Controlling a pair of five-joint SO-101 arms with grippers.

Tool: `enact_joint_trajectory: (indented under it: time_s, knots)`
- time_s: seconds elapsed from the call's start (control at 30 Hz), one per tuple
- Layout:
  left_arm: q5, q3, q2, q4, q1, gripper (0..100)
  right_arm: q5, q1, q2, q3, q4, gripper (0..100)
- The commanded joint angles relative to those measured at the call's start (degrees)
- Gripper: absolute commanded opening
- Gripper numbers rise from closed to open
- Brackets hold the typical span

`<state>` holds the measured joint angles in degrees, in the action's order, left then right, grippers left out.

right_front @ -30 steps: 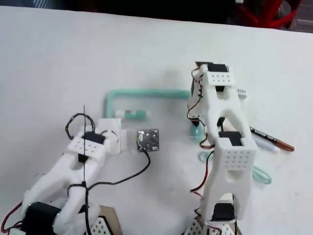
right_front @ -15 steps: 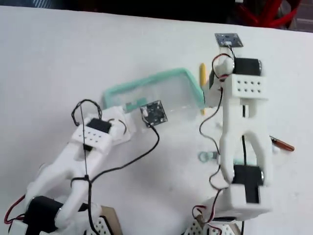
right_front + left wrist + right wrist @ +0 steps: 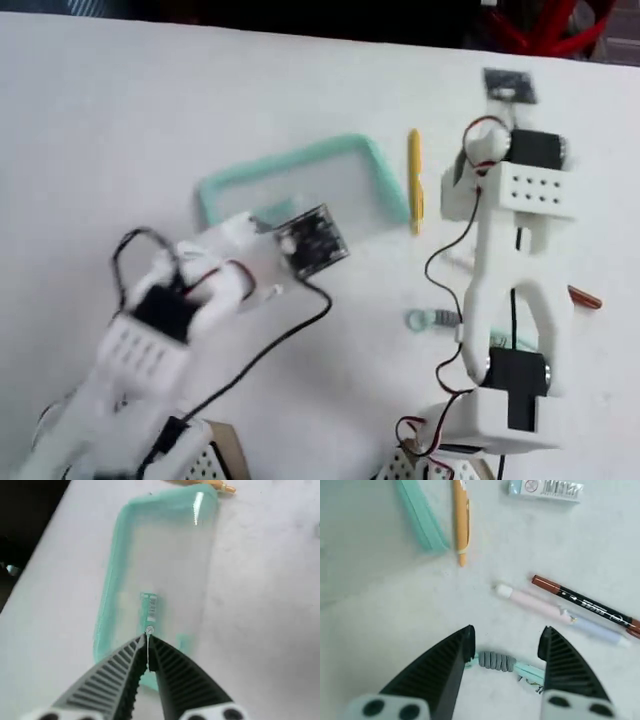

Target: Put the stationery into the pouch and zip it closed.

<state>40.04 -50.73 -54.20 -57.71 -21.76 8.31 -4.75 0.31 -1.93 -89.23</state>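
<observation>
The clear pouch (image 3: 300,185) with a teal zip edge lies tilted at the table's middle. In the left wrist view my left gripper (image 3: 148,644) is shut over the pouch (image 3: 160,565) near its small label, holding nothing. A yellow pen (image 3: 414,180) lies just right of the pouch. My right gripper (image 3: 507,632) hangs open above a teal lanyard (image 3: 492,661) with a grey coil. Past it lie a pink pen (image 3: 555,611), a brown marker (image 3: 585,604), the yellow pen (image 3: 461,520) and a white eraser (image 3: 546,489).
The right arm (image 3: 510,250) stands tall over the pens on the right side. The teal lanyard (image 3: 430,320) lies near its base. The left arm (image 3: 150,330) stretches from the lower left, and its black cable (image 3: 290,335) trails across the table.
The pouch has turned, its right end swinging toward the far side, while the left arm stayed over it. The right arm rose off the pouch and shifted right, uncovering the yellow pen.
</observation>
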Motion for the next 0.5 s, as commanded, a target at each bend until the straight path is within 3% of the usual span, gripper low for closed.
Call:
enact_joint_trajectory:
  time_s: [0.0, 0.17, 0.27, 0.37, 0.47]
  knots:
    - [-0.5, 2.6, -7.8, -4.7, -0.3, 2, 4.9, 2.3, -0.2, 5.1, 5.3, 20.5]
    - [-0.6, 2.1, -9.4, -6.1, 2.1, 2, 5.4, 0.4, -0.2, 6.2, 13.6, 20.5]
    - [-3.0, 1.8, -9.0, -1.7, 0.1, 2, 4.8, -1.7, 0.0, 4.0, 15.4, 20.5]
    - [-10.8, 2.2, -6.3, 3.5, -2.0, 5, -4.8, -3.4, 0.4, 4.9, 15.7, 20.7]
    - [-17.3, 3.1, 1.3, 8.9, -3.3, 20, -12.1, -4.0, 0.4, 8.8, 17.6, 20.8]
